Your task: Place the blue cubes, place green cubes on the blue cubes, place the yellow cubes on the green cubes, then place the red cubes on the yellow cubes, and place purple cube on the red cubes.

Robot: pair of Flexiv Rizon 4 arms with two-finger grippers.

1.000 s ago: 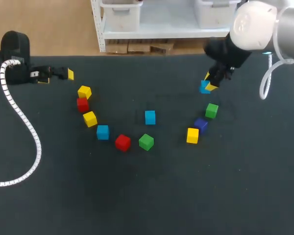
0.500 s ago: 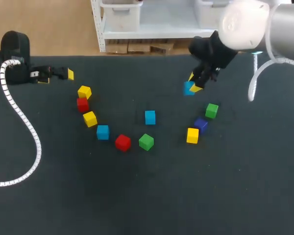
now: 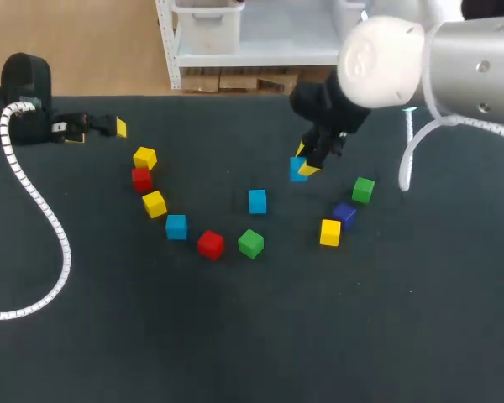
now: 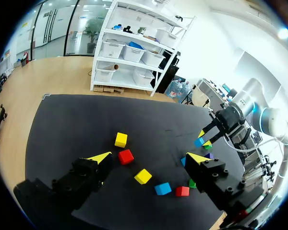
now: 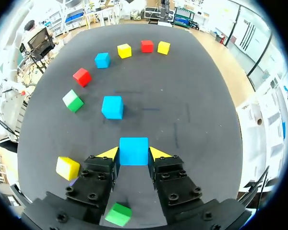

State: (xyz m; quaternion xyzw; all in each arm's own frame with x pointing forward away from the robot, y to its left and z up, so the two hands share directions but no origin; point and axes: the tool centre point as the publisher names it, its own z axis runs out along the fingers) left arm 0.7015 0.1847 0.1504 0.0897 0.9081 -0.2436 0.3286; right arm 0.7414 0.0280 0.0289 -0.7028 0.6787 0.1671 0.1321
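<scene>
Dark tabletop (image 3: 235, 336) below! My right arm (image 3: 454, 59) hangs over its middle, right jaws clamped on a blue cube (image 5: 133, 151), lifted clear. Blue-base step, I'd judge: next, lower it beside the second blue cube (image 3: 257, 201) and release. Left jaws gape empty, far aside.

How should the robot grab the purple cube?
From straight above, jaws on the two flat sides that face neither neighbour: the yellow cube crowds one side of the purple cube and the green cube sits off the opposite one.
</scene>
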